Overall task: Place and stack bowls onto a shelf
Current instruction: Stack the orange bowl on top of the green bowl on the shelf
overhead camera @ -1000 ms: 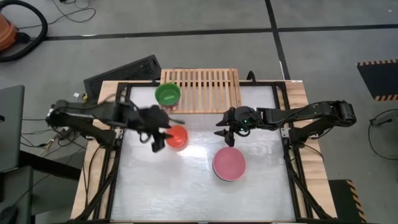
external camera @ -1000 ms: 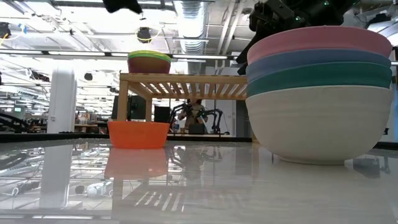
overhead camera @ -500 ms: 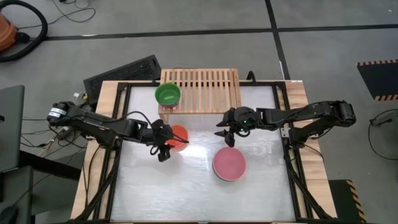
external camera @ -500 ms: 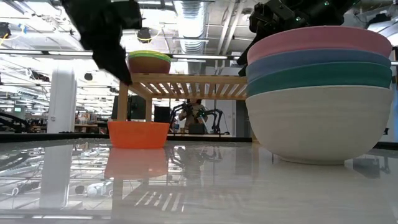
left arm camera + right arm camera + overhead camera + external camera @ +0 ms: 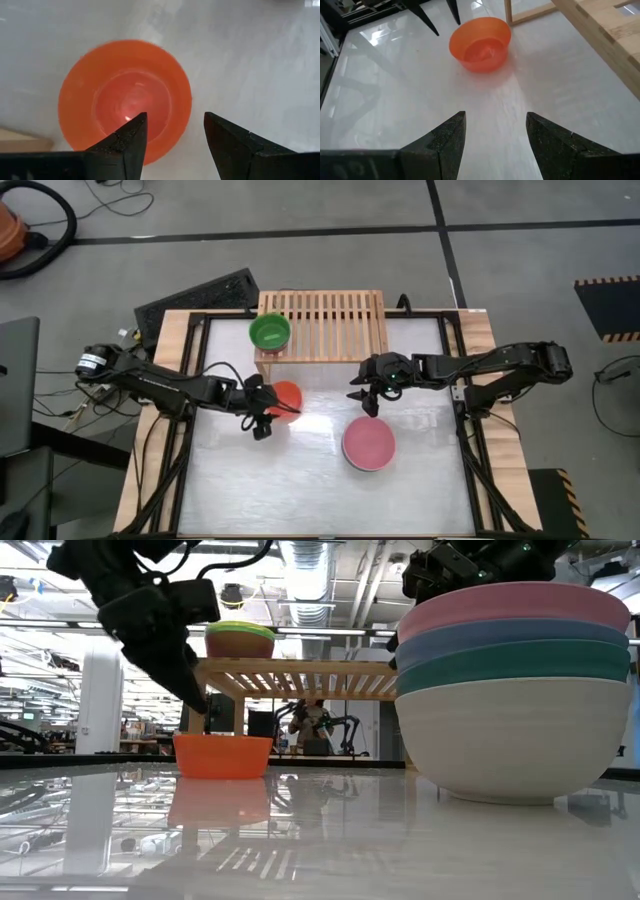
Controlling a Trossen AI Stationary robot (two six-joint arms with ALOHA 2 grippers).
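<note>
- High view: the left gripper (image 5: 266, 418) is hovering over the orange-red bowl (image 5: 286, 397), its fingers apart and holding nothing, probably lining up to straddle the rim. The bowl is sitting on the table (image 5: 300, 480) just off the shelf (image 5: 335, 325) at about 7 o'clock. A green-topped stack of small bowls (image 5: 269, 331) is occupying the shelf's 9 o'clock end. The right gripper (image 5: 365, 398) is waiting at 12 o'clock of the pink-topped stack (image 5: 368, 443), jaws wide and empty
- Low view: the large stack is showing pink, blue, teal and cream-white bowls nested (image 5: 515, 690), nothing visible inside the top one; the small stack (image 5: 240, 639) is resting on the shelf top
- Left wrist view: the open fingers (image 5: 125, 142) are framing the orange-red bowl's (image 5: 125, 100) edge, one over its hollow; the bowl is empty
- Right wrist view: spread fingers (image 5: 445, 142) are pointing toward the same empty bowl (image 5: 480, 42), well apart from it
</note>
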